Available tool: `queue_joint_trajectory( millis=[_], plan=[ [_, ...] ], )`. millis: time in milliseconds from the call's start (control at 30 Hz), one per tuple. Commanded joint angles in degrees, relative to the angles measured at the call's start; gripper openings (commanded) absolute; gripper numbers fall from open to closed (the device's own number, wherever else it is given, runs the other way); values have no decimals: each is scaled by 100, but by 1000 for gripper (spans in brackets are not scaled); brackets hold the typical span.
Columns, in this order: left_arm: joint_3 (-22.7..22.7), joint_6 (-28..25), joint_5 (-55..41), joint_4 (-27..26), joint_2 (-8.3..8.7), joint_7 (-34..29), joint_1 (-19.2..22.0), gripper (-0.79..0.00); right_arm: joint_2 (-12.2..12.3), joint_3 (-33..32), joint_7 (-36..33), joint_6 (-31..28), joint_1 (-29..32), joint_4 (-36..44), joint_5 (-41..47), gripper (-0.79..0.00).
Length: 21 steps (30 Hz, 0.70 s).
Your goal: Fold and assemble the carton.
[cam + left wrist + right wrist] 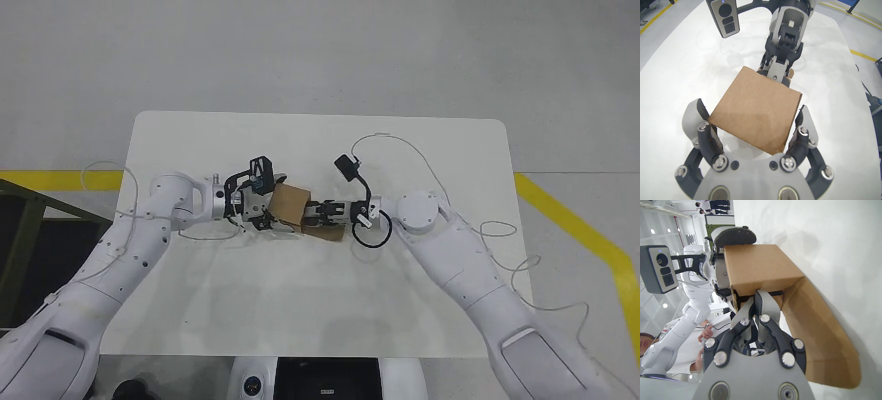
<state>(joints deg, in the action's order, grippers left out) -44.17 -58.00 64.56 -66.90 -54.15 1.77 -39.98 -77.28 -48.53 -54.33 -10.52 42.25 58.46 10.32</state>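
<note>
While the brown cardboard carton (pixel 290 205) is held partly formed near the white table's (pixel 400 300) middle, you see 1 long flap (pixel 819 332) hanging open. Your left gripper (pixel 751 108) spans it wide, its 2 pads open at opposite sides. Your right gripper (pixel 755 298) is pinched nearly together on a wall at the open end.

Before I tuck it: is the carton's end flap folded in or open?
Open: the flap juts out from the carton, clear of the table, leaving that end uncovered.
</note>
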Motion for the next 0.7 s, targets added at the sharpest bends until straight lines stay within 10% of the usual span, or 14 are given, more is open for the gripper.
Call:
queue_joint_trajectory(
  millis=[0, 267, 467, 667],
  plan=[
    [-2, 0, -21, 21, -4, -7, 13, 0, 87, -176, -92, 104, 113, 185, -94, -785],
    [9, 0, -85, 81, -30, -21, 60, 0, 451, -1029, -253, 660, 865, 1307, -358, -785],
    [14, 0, -126, 105, -44, -35, 76, 0, 700, -1674, -334, 1078, 1581, 2076, -666, -505],
    [26, 0, -162, 109, -51, -40, 89, 0, 806, -1951, -245, 1214, 1907, 2370, -828, -440]
  ],
)
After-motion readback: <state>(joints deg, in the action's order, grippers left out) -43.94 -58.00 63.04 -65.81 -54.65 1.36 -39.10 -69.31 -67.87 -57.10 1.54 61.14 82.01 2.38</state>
